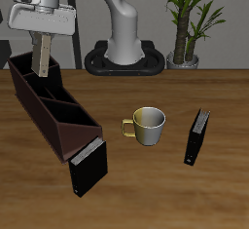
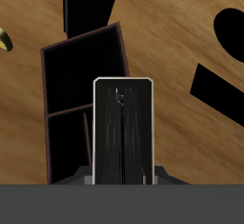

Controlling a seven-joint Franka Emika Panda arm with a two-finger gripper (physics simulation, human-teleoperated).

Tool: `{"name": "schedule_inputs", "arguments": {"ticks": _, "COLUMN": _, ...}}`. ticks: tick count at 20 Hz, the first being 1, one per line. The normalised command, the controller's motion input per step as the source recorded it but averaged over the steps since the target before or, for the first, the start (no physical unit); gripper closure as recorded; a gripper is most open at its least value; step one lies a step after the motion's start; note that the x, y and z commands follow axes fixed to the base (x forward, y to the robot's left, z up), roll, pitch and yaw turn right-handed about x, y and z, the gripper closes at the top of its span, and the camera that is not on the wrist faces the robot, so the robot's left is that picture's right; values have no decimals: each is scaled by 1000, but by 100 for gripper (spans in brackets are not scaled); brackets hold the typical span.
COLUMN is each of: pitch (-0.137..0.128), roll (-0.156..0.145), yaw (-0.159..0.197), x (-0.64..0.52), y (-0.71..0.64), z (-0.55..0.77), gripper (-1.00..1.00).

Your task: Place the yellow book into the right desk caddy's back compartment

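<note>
My gripper (image 1: 41,48) is shut on the yellow book (image 1: 42,57) and holds it upright, hanging down just above the back end of the right desk caddy (image 1: 47,119). The caddy is a long maroon-brown box running diagonally from the table's back toward its front edge. The book's lower edge is at about the rim of the back compartment (image 1: 26,75). In the wrist view the held book (image 2: 122,128) shows as a dark slab with a greyish edge between my fingers (image 2: 91,178). It hides part of the caddy (image 2: 82,37) beneath it.
A black book (image 1: 88,168) stands at the caddy's front end; it also shows in the wrist view (image 2: 91,7). A mug (image 1: 148,125) with a yellow handle sits mid-table. A second black book (image 1: 196,135) stands beside the mug. The robot base and a potted plant are at the back.
</note>
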Motion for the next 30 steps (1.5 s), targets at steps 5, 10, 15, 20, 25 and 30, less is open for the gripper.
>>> {"name": "schedule_inputs", "arguments": {"ticks": 5, "pitch": 19, "roll": -3, "yaw": -11, "x": -28, "y": -37, "z": -168, "gripper": 100}}
{"name": "schedule_inputs", "arguments": {"ticks": 10, "pitch": 12, "roll": 2, "yaw": 8, "x": -42, "y": -28, "z": -191, "gripper": 100}}
{"name": "schedule_inputs", "arguments": {"ticks": 15, "pitch": 21, "roll": -11, "yaw": -10, "x": 77, "y": -34, "z": -185, "gripper": 100}}
{"name": "schedule_inputs", "arguments": {"ticks": 20, "pitch": 11, "roll": 11, "yaw": 7, "x": 76, "y": 19, "z": -141, "gripper": 100}}
{"name": "schedule_inputs", "arguments": {"ticks": 25, "pitch": 16, "roll": -1, "yaw": 0, "x": 79, "y": -21, "z": -111, "gripper": 100}}
{"name": "schedule_inputs", "arguments": {"ticks": 30, "pitch": 17, "roll": 3, "yaw": 0, "x": 48, "y": 29, "z": -110, "gripper": 100}}
